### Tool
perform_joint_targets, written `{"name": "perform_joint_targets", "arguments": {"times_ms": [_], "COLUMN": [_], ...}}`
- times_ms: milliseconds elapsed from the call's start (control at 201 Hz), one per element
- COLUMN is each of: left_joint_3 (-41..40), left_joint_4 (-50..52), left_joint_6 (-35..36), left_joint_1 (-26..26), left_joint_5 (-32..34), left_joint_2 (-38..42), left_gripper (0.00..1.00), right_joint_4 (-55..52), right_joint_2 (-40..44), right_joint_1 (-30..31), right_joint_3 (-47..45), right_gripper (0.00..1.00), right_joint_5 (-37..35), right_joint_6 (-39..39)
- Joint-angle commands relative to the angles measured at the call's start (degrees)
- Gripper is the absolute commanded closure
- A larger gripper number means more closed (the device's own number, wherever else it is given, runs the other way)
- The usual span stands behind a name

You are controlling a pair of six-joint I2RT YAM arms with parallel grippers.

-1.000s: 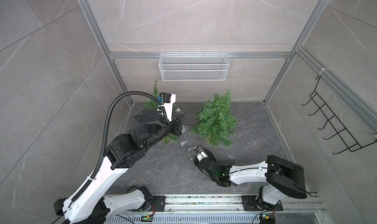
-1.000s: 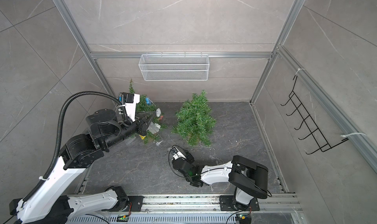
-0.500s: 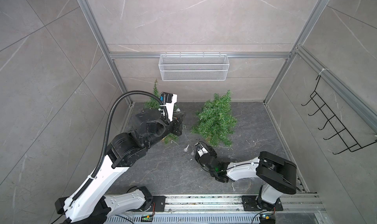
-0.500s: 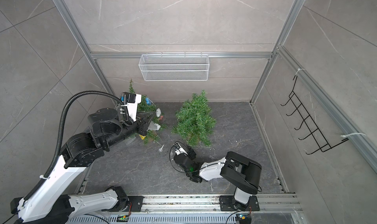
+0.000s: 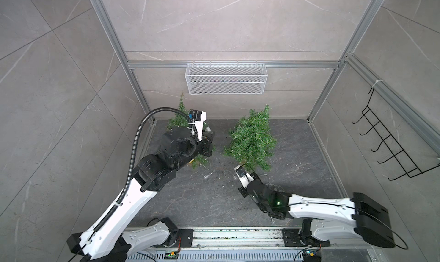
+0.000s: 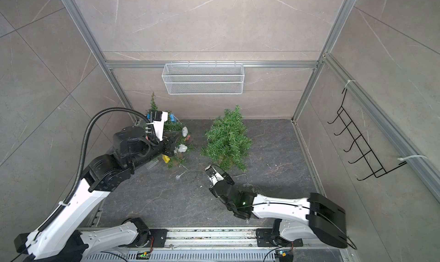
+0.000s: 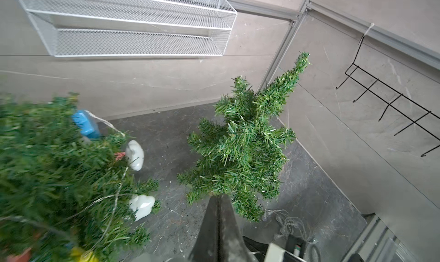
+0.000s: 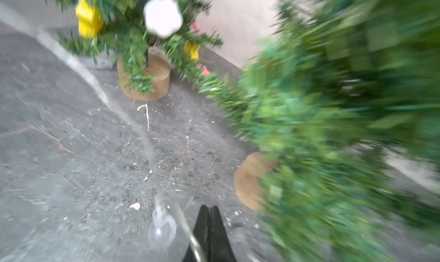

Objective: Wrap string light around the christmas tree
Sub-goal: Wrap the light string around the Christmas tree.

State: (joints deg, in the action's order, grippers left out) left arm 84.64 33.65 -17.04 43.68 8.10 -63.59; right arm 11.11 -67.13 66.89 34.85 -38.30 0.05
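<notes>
Right arm's elbow has swung outward since half a second ago, and the right gripper (image 8: 209,213) has closed: jaws were spread, now pressed together, low over the floor (image 5: 202,201). A clear bulb of the string light (image 8: 162,226) hangs in the air just beside the fingertips, with the wire running alongside one finger. Can't tell whether the wire is pinched, because that wrist view is motion-blurred. More of the string sits as a loose tangle (image 7: 289,223) on the floor next to the right wrist.

Just beyond the right gripper, the bare christmas tree (image 5: 252,139) stands upright on a round wooden base (image 8: 247,181), toward the back of the floor. Much of the string near it is on the floor.

Left arm is about where it was. The left gripper (image 7: 219,201) is raised, jaws pressed together with nothing between them. Its tip is beside the decorated tree (image 6: 172,127) and points at the bare one.

The decorated tree stands in the back left corner and carries white, yellow and blue ornaments. A thin wire threads through its branches.

Behind both trees, a wire basket (image 5: 226,82) hangs on the back wall. A black hook rack (image 5: 392,148) is on the right wall.
</notes>
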Motion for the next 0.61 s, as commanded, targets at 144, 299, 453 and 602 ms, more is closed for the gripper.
{"name": "perform_joint_targets", "arguments": {"times_ms": [144,299,453,602], "left_joint_3": [-2.8,-3.1,-0.8,1.0], "left_joint_4": [-7.4,-10.4,-11.6,-10.6], "left_joint_6": [3.5,4.0,5.1,4.9], "left_joint_1": [-1.8,-4.8,-7.7,-9.0], "left_joint_5": [0.0,-2.0,-4.0,-3.3], "left_joint_2": [-6.0,-10.4,-15.3,-19.1], "left_gripper": [1.0,1.0,1.0,1.0], "right_joint_4": [-29.5,-32.7,-33.1,-32.1], "right_joint_2": [14.7,21.0,22.5,24.0], "right_joint_1": [-0.3,-0.4,-1.0,-1.3], "right_joint_3": [5.5,6.8,6.6,8.5], "right_gripper": [1.0,1.0,1.0,1.0], "right_joint_5": [-14.1,-15.9,-17.2,-16.7], "right_joint_6": [1.6,1.5,0.7,-0.4]}}
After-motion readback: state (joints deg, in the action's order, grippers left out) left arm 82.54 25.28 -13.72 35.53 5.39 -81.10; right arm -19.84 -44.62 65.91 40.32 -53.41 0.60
